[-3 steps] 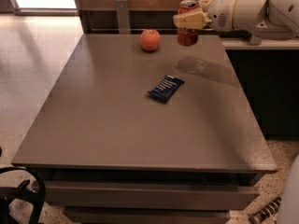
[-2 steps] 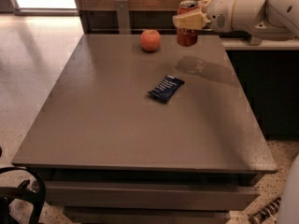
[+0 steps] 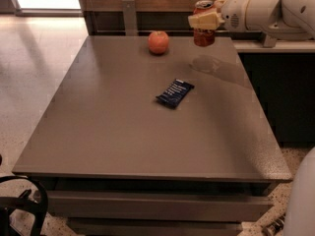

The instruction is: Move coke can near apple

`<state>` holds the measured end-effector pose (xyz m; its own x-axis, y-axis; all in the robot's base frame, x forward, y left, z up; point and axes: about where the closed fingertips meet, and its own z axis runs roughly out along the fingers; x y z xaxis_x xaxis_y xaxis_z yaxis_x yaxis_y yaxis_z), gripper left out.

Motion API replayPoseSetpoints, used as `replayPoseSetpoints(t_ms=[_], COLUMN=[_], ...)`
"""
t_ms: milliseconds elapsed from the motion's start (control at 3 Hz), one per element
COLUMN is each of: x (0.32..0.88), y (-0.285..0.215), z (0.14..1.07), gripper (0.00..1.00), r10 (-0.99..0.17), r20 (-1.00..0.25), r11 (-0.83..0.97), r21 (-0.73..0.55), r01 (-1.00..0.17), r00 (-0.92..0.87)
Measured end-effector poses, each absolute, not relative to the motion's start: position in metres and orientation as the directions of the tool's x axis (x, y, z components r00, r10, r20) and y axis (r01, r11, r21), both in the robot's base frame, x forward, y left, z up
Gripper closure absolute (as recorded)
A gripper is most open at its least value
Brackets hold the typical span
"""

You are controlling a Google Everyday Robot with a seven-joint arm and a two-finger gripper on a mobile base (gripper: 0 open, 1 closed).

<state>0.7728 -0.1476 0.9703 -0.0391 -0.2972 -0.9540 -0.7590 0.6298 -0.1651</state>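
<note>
Coke can [image 3: 204, 36], red aluminium, silver-topped, hangs upright above the grey table [image 3: 123, 132], clamped in jaws of the cream gripper [image 3: 203, 19], near a round reddish apple [image 3: 158, 42].

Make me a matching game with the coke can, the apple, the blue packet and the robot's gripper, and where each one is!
Things:
1. coke can
2. apple
3. blue packet
4. gripper

Places:
A. lying flat in the middle of the table
B. at the far right, shut on the coke can
C. held up off the table
D. sitting near the table's far edge

Pairs: 1-C, 2-D, 3-A, 4-B
</note>
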Motion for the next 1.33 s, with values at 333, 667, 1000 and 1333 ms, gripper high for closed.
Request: replayPoseSetpoints(t_ms=[333,667,1000,1333], x=[0.798,0.811,0.819,0.822], y=[-0.155,-0.154,-0.150,-0.150], z=[0.963,0.955,0.934,0.913], gripper=[1.00,1.00,1.00,1.00], r10=[-0.278,-0.246,-0.244,-0.259], r20=[-0.961,-0.969,-0.969,-0.962], r11=[0.645,0.649,0.659,0.673], r21=[-0.174,-0.160,-0.135,-0.112], r01=[-0.744,-0.744,-0.740,-0.732], r00=[-0.016,-0.006,-0.040,-0.090])
